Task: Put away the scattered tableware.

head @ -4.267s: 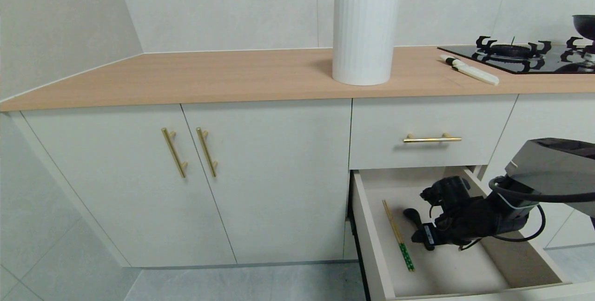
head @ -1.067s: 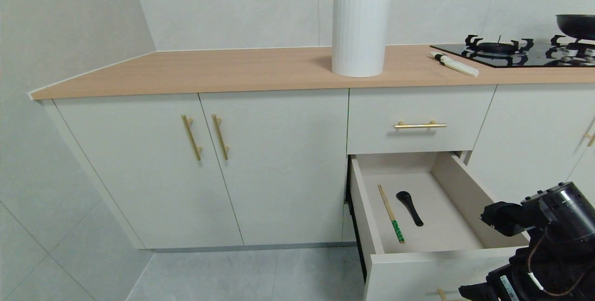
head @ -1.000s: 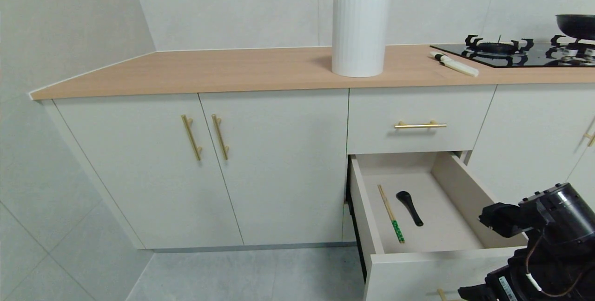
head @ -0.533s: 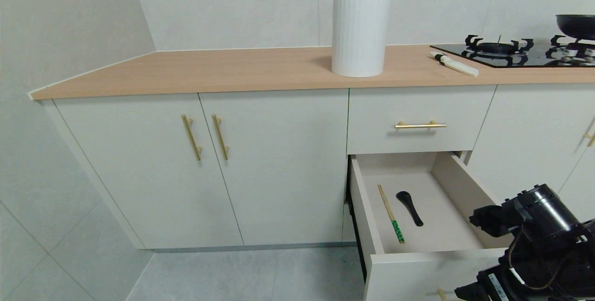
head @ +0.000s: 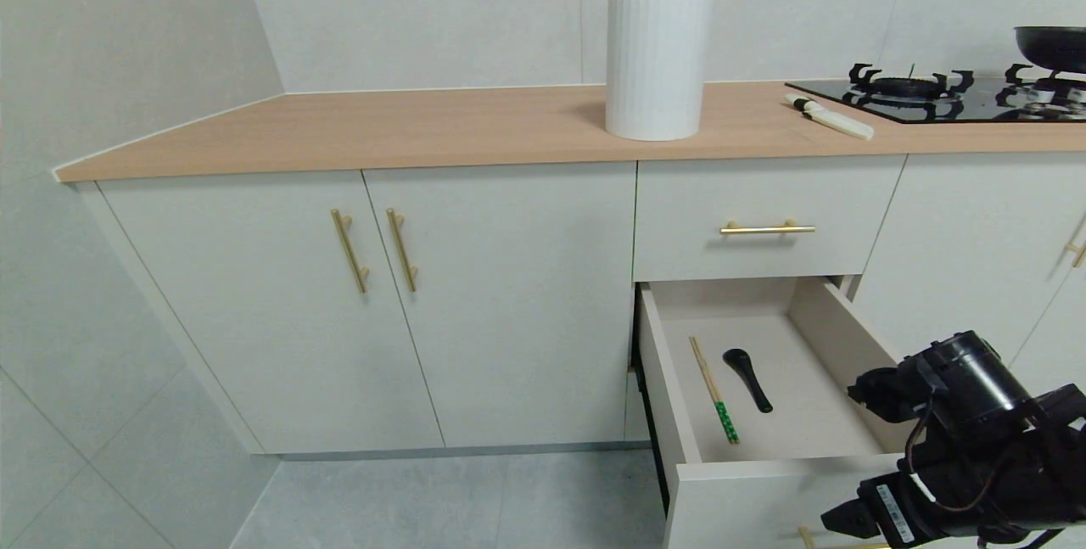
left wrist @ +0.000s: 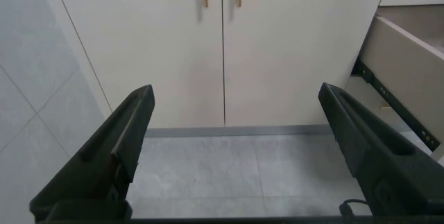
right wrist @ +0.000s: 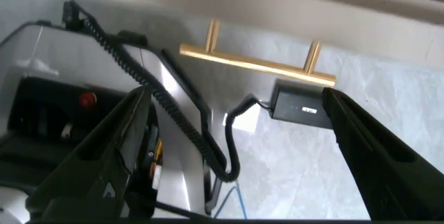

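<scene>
A pale tiled wall [head: 424,14] is seen behind a long wooden countertop [head: 382,129], and a grey tiled floor [head: 424,498] is laid below. Under the countertop, white cabinet doors [head: 382,311] are fitted with brass bar handles. To their right, a shut upper drawer [head: 764,193] is set above an open lower drawer [head: 836,337], which is pulled well out. A white ribbed canister [head: 655,61] is stood upright on the countertop, and a black gas hob [head: 942,95] with a dark pan [head: 1052,44] is fitted at the right end. A pale knife [head: 827,116] is laid between canister and hob. The right gripper [right wrist: 236,96] is held low before the open drawer's front, fingers spread wide and empty, faced toward its brass handle [right wrist: 257,61]. The left gripper [left wrist: 236,96] is likewise spread and empty, pointed at the cabinet doors and floor. Inside the open drawer, green-tipped chopsticks [head: 714,403] are laid along the left side, with a black spoon [head: 747,379] just beside them, not touching
</scene>
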